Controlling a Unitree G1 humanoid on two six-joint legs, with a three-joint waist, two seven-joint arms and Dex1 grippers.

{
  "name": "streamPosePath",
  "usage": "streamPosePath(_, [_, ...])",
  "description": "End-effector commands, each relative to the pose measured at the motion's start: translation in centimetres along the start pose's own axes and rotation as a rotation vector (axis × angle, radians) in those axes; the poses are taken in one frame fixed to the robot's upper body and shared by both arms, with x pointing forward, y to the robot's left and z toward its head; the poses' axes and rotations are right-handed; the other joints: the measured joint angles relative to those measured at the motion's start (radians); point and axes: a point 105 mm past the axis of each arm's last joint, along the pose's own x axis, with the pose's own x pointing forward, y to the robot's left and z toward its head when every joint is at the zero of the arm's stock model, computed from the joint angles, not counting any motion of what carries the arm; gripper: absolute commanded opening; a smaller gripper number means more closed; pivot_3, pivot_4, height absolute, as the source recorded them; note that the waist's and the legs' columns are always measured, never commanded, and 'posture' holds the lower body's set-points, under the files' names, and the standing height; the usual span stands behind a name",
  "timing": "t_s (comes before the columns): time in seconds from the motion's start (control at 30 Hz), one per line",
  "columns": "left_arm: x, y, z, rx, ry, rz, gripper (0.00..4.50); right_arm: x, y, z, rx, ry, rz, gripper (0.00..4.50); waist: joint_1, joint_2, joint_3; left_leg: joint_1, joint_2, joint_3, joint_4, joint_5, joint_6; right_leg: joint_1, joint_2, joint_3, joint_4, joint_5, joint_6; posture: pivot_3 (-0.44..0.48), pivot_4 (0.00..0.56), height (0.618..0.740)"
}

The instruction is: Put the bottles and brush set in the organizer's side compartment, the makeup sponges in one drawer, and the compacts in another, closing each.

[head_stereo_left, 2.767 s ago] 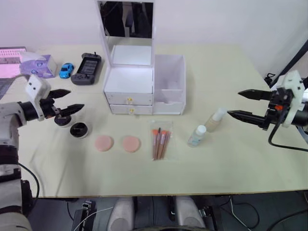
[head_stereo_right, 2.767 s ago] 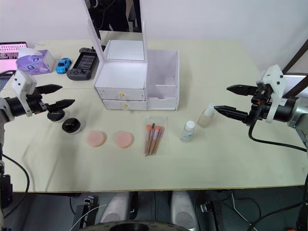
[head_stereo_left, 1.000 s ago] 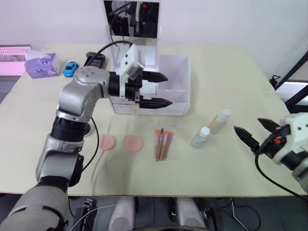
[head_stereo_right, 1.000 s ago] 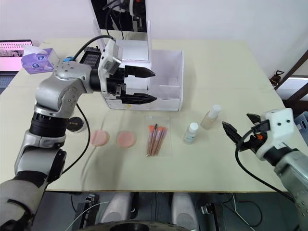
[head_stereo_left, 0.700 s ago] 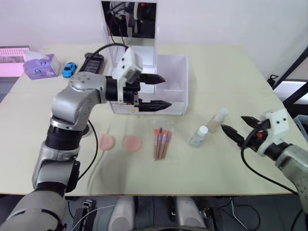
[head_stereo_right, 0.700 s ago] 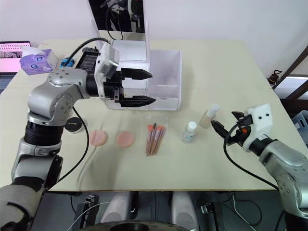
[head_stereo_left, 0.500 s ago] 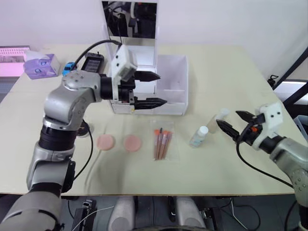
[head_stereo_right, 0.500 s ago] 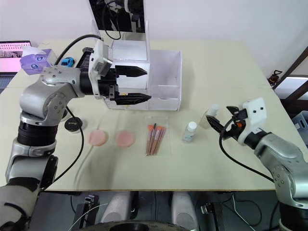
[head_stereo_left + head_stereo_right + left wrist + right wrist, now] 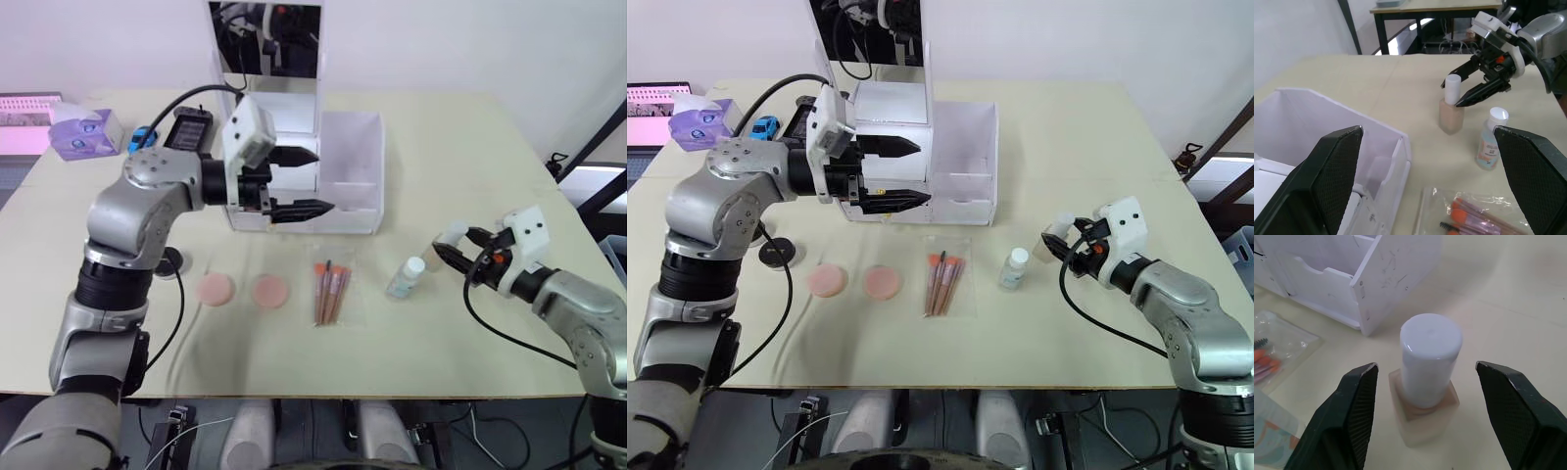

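The white organizer [image 9: 266, 176] stands mid-table with its mirror up, both drawers pushed in and the side compartment [image 9: 354, 157] on its right. My left gripper [image 9: 323, 180] hovers open in front of the drawers, holding nothing. The slim beige bottle [image 9: 1451, 110] stands upright, and my right gripper [image 9: 449, 245] is open with a finger [image 9: 1359, 396] on each side of it, apart from it. Nearby stands the bluish bottle [image 9: 405, 277]. The brush set [image 9: 330, 292] lies flat in front of the organizer. Two pink makeup sponges [image 9: 215, 289] [image 9: 268, 291] lie left of it. A black compact [image 9: 776, 255] sits beside my left arm.
At the table's back left are a pale purple box [image 9: 86, 132], a blue toy car [image 9: 140, 137], a black handheld console [image 9: 186, 127] and a pink-lit screen [image 9: 24, 108]. The table's right edge lies just beyond my right arm.
My left arm swung from the table's left side to the front of the organizer. My right gripper came in from the right and now straddles the beige bottle.
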Motion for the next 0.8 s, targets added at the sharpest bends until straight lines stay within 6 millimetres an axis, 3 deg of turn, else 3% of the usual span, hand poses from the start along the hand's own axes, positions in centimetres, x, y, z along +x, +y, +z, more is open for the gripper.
streamPosePath(0.03, [-0.3, 0.4, 0.2, 0.045, 0.004, 0.025, 4.50, 0.0, -0.3, 1.5, -0.019, -0.070, -0.007, 3.28, 0.000, 0.000, 0.000, 0.000, 0.000, 0.000, 0.000, 0.000, 0.000, 0.000, 0.000, 0.000, 0.000, 0.000, 0.000, 0.000, 0.150, 0.740])
streamPosePath(0.23, [-0.2, 0.9, 1.4, 0.071, -0.065, 0.052, 4.50, 0.3, -0.5, 1.7, -0.012, -0.078, 0.001, 3.28, -0.001, 0.000, 0.000, 0.000, 0.000, 0.000, 0.000, 0.000, 0.000, 0.000, 0.000, 0.000, 0.000, 0.000, 0.000, 0.000, 0.150, 0.740])
streamPosePath(0.33, [-0.4, 0.9, 1.0, 0.081, -0.045, 0.060, 4.50, 0.5, -0.9, 0.9, -0.022, -0.041, -0.015, 2.45, -0.001, 0.000, 0.000, 0.000, 0.000, 0.000, 0.000, 0.000, 0.000, 0.000, 0.000, 0.000, 0.000, 0.000, 0.000, 0.000, 0.150, 0.740])
streamPosePath(0.43, [-0.5, 0.8, 0.9, 0.079, -0.042, 0.060, 4.50, 0.6, -0.9, 0.9, -0.016, -0.048, -0.015, 1.02, -0.001, 0.000, 0.000, 0.000, 0.000, 0.000, 0.000, 0.000, 0.000, 0.000, 0.000, 0.000, 0.000, 0.000, 0.000, 0.000, 0.150, 0.740])
streamPosePath(0.8, [-0.7, 0.9, 0.4, 0.070, -0.038, 0.081, 4.50, -0.5, -0.5, 3.8, 0.009, -0.171, 0.046, 1.02, -0.001, 0.000, 0.000, 0.000, 0.000, 0.000, 0.000, 0.000, 0.000, 0.000, 0.000, 0.000, 0.000, 0.000, 0.000, 0.000, 0.150, 0.740])
